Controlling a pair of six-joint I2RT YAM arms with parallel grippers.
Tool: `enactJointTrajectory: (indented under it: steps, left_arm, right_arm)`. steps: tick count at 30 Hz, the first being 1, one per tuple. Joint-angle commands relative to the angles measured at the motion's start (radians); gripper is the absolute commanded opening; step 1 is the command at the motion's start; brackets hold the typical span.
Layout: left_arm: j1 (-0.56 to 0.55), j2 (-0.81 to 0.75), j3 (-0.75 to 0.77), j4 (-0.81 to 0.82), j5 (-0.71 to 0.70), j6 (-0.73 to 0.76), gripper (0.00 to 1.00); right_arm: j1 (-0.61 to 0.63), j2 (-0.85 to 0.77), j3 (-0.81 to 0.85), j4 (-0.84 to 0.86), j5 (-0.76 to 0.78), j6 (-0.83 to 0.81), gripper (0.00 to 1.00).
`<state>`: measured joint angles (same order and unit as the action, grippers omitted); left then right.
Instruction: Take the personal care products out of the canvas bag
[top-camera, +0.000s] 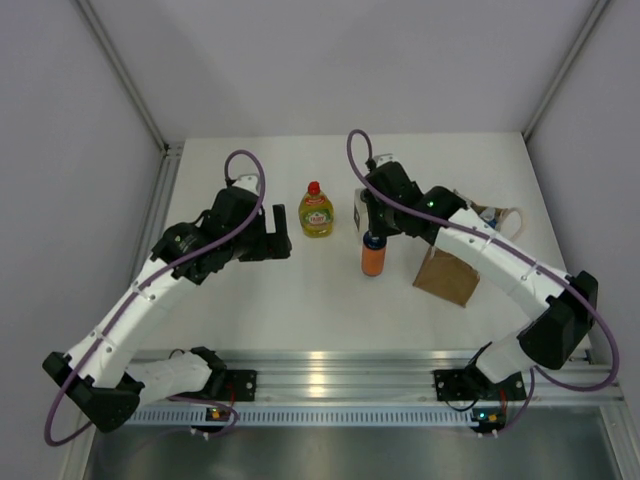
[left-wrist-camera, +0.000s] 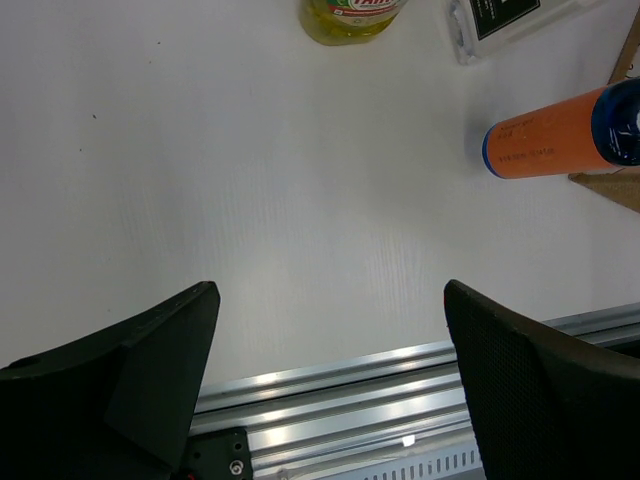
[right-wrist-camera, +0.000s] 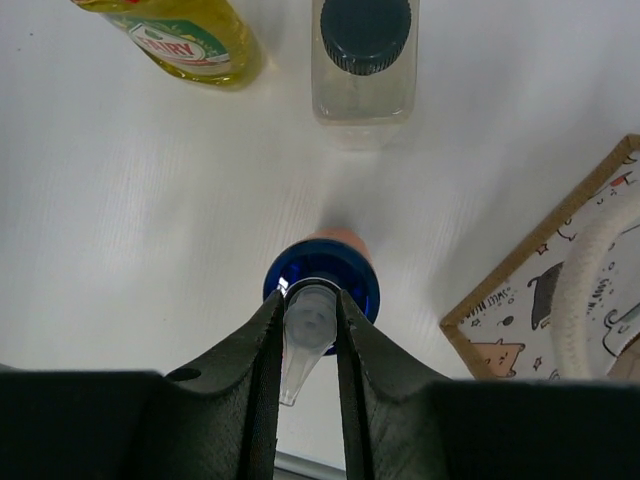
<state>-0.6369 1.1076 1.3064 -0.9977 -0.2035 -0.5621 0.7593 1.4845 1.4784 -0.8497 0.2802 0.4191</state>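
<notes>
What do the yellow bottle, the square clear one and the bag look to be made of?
Yellow bottle: likely glossy see-through plastic, since light shines through it. Square bottle: transparent plastic or glass, with a dark ribbed cap. Bag: looks like matte tan cloth, with a thick white rope handle.

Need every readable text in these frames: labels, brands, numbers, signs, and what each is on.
"FAIRY": on the label of the yellow bottle, right wrist view.
Too small to read: the dark print lines on the orange bottle.
Blurred, unreadable: the white print on the dark label of the clear bottle.
No legible words: the canvas bag, which shows only cartoon drawings.
</notes>
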Motion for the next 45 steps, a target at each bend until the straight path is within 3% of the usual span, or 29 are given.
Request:
enactJointTrajectory:
  steps: [1, 8, 10, 11, 14, 17, 24, 29, 34, 37, 40, 45]
  left_arm:
    - [-0.003, -0.031, -0.002, 0.013, -0.019, -0.012, 0.98]
    - [-0.003, -0.041, -0.012, 0.011, -0.02, -0.013, 0.98]
    - [-0.003, -0.041, -0.012, 0.011, -0.017, -0.013, 0.98]
    - [-0.003, -0.04, -0.012, 0.013, -0.017, -0.013, 0.98]
    - [-0.003, -0.04, -0.01, 0.013, -0.016, -0.015, 0.98]
    - [-0.003, -0.04, -0.009, 0.013, -0.013, -0.016, 0.98]
    - [-0.003, -0.032, -0.006, 0.013, 0.036, -0.041, 0.98]
    - [-0.003, -0.038, 0.004, 0.014, 0.044, -0.058, 0.98]
    - [-0.003, -0.02, 0.027, 0.011, 0.079, -0.091, 0.98]
    - [-0.003, 0.001, 0.048, 0.013, 0.111, -0.101, 0.98]
    - [-0.003, 0.02, 0.07, 0.013, 0.127, -0.094, 0.98]
    - [-0.003, 0.026, 0.077, 0.011, 0.136, -0.062, 0.98]
  right_arm:
    - [0.021, -0.069, -0.044, 0.204, 0.021, -0.005, 0.0]
    - [0.028, -0.089, -0.135, 0.256, 0.013, 0.001, 0.01]
    - [0.031, -0.092, -0.142, 0.256, 0.014, 0.001, 0.12]
    - [0.029, -0.095, -0.144, 0.256, 0.016, 0.001, 0.27]
    - [0.031, -0.105, -0.147, 0.255, 0.02, 0.003, 0.53]
    - [0.029, -0.122, -0.135, 0.244, 0.03, 0.0, 0.59]
    - [-0.052, -0.148, -0.03, 0.109, 0.091, 0.021, 0.59]
    - [-0.308, -0.188, -0.018, -0.057, 0.077, 0.049, 0.6]
    - [-0.498, -0.201, -0.03, -0.107, 0.062, -0.006, 0.58]
    - [-0.567, -0.182, -0.04, -0.106, 0.05, -0.028, 0.5]
    - [-0.588, -0.138, -0.021, -0.103, 0.051, -0.091, 0.44]
    - [-0.606, -0.099, -0.013, -0.054, 0.008, -0.265, 0.45]
